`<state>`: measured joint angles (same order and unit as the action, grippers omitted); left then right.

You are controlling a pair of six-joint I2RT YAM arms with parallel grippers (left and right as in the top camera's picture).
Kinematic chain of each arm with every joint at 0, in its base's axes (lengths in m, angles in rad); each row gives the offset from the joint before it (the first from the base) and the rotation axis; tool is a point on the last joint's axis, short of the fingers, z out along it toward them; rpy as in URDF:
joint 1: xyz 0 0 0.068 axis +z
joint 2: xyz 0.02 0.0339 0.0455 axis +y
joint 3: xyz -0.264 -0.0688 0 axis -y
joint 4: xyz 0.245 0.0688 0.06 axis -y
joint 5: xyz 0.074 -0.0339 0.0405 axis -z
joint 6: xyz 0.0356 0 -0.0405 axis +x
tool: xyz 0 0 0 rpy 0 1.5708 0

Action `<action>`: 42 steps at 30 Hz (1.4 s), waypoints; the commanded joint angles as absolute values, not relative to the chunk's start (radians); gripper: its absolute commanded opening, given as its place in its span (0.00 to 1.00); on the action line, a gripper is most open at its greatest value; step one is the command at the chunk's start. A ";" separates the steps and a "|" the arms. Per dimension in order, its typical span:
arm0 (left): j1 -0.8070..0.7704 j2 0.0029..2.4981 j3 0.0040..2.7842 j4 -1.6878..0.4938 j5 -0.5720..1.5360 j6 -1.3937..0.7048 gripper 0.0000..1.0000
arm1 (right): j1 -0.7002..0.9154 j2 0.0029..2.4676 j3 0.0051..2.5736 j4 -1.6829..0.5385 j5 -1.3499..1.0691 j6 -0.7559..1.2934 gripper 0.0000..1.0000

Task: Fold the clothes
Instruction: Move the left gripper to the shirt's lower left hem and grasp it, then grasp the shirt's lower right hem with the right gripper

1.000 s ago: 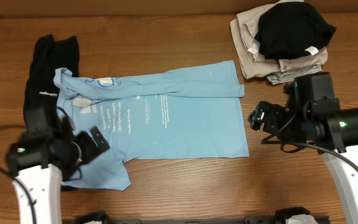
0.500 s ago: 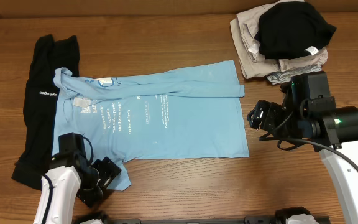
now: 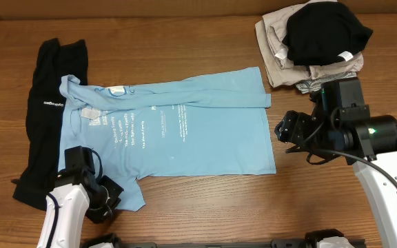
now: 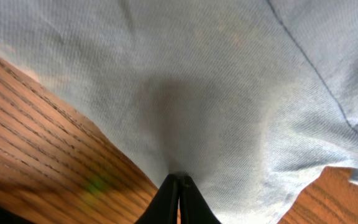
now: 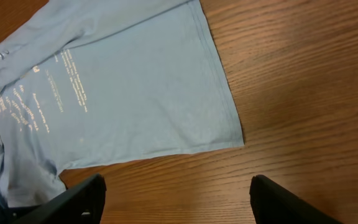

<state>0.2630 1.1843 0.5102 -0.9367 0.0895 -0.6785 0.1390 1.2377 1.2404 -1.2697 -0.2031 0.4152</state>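
Observation:
A light blue T-shirt (image 3: 178, 134) with white lettering lies spread flat across the table, collar to the left. A long black garment (image 3: 54, 83) lies partly under its left end. My left gripper (image 3: 107, 200) is down at the shirt's near-left sleeve. In the left wrist view the left gripper (image 4: 179, 179) has its jaws pressed together on a pinch of the T-shirt's blue fabric (image 4: 216, 93). My right gripper (image 3: 286, 129) hovers just off the shirt's right hem. The right gripper (image 5: 176, 199) stands open over bare wood, with the shirt's corner (image 5: 229, 134) ahead of it.
A pile of folded beige and grey clothes (image 3: 288, 52) topped by a black garment (image 3: 326, 31) sits at the back right corner. The wooden table (image 3: 205, 207) shows bare along the front and between shirt and pile.
My left arm swung from the shirt's left side down to the near-left sleeve and its jaws closed on the fabric. The right gripper stayed in place and its jaws narrowed a little.

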 commanded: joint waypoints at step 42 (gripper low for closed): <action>0.262 1.189 0.400 -0.720 -0.084 -0.846 0.15 | 0.145 1.371 1.216 -1.196 -0.203 0.389 0.76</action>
